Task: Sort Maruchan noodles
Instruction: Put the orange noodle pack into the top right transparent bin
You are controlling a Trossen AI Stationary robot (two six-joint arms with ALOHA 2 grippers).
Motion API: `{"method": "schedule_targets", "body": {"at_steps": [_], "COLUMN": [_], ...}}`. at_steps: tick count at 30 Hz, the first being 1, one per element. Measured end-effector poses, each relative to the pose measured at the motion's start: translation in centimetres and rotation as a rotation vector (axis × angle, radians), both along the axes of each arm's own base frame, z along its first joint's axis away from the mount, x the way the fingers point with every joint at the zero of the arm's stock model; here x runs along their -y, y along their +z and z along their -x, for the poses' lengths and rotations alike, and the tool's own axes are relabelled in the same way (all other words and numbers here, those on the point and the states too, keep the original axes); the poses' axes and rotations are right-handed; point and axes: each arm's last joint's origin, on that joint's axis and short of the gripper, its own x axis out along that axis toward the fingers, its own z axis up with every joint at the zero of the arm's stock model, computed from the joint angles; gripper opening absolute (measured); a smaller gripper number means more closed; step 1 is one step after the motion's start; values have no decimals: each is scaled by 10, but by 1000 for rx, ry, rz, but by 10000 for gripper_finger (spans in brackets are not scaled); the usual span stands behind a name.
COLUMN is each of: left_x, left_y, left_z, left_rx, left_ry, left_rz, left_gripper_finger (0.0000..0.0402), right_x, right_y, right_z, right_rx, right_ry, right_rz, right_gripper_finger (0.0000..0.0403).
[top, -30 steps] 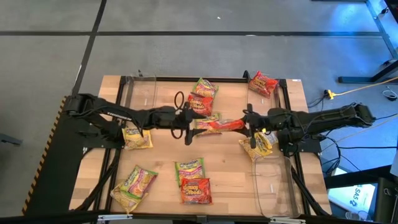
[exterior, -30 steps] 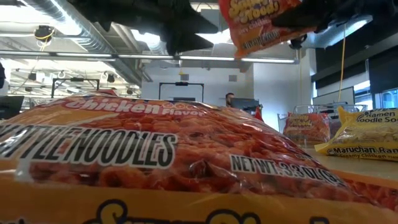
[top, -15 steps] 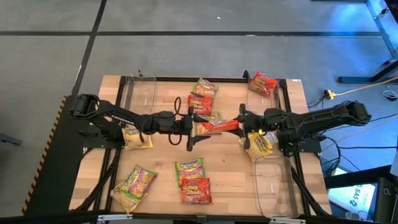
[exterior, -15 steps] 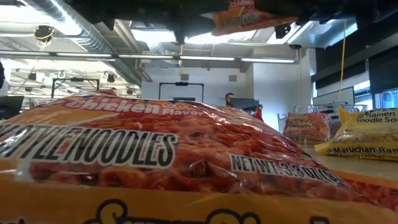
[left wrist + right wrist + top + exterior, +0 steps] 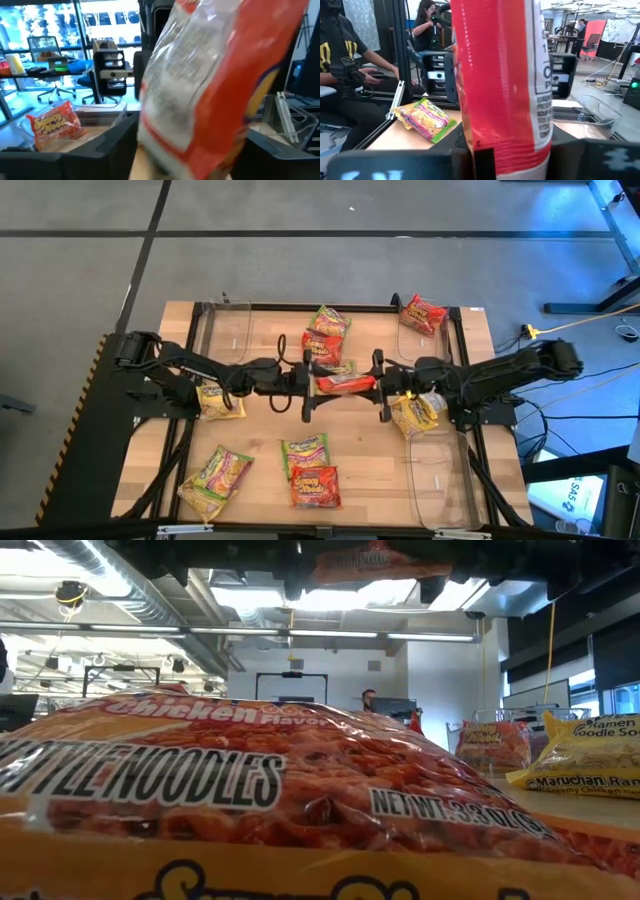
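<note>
Both hands [image 5: 345, 385] closer, red packet [image 5: 346, 383] between

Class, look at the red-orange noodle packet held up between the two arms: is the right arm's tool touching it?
Touching. In the right wrist view the red-orange packet stands clamped in the right tool; the high view shows it at that tool's tip.

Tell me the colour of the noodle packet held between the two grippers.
Red-orange: the packet shows best in the high view, above the table's middle.
</note>
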Motion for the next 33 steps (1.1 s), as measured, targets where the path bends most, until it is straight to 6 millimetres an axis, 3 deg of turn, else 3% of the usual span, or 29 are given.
{"method": "schedule_targets", "body": {"at_steps": [5, 9, 17, 23, 28, 33], "left_x": [0, 0, -2, -8, -16, -21], "left_y": [0, -1, -6, -19, -35, -37], "left_z": [0, 0, 4, 10, 9, 7], "left_rx": [-4, -13, -115, -303, -414, -415], "left_ry": [-1, 1, 82, 164, 147, 136], "left_rz": [-1, -18, -33, -106, -89, -55], "left_gripper_finger": [171, 154, 153, 153, 153, 153], "right_x": [0, 0, 2, 5, 7, 6], "right_y": [-1, -1, -2, 1, 20, 45], "right_z": [-2, -1, 4, 20, 20, 0], "right_rx": [4, 4, -86, -359, -408, -371], "right_ry": [-8, -13, -71, -137, -190, -189], "right_rz": [-1, -1, 39, 73, 85, 91], "right_gripper_finger": [90, 100, 211, 279, 293, 286]}}
